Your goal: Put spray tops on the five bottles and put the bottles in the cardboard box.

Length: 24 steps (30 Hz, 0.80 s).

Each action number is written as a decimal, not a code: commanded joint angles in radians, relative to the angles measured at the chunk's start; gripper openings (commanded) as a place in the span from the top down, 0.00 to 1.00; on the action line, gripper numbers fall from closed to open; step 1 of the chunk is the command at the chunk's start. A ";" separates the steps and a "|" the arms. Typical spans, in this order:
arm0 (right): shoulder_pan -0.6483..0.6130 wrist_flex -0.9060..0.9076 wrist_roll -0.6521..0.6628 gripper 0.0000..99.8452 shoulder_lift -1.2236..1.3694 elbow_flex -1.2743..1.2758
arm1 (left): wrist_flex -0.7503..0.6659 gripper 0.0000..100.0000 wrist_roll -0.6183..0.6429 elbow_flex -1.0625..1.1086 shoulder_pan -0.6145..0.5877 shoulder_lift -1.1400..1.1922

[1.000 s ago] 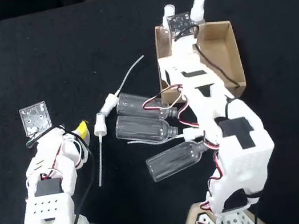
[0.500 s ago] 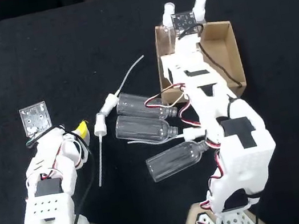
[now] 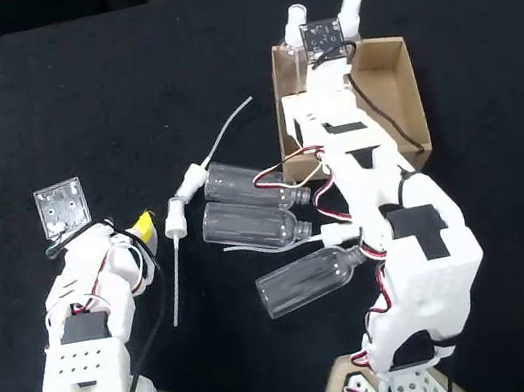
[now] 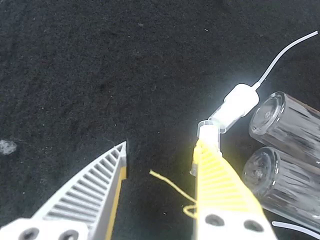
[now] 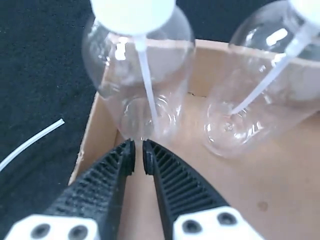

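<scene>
Left tool gapes, loose spray top just ahead; right tool (closed, empty) over box.

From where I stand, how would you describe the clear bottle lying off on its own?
Find the cardboard box at the black table's far side. Left of it three clear bottles lie on their sides. Two lie close together; the lone bottle lies farther from the box, slanted the other way.
</scene>
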 commanded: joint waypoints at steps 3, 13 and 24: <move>0.009 -0.026 -0.003 0.99 -0.005 -0.073 | -0.021 0.79 -0.003 -0.010 -0.010 -0.008; 0.012 -0.068 -0.003 0.99 -0.005 -0.065 | -0.021 0.79 -0.003 -0.010 -0.010 -0.008; 0.009 -0.074 -0.003 0.99 -0.005 -0.065 | -0.021 0.79 -0.003 -0.010 -0.010 -0.008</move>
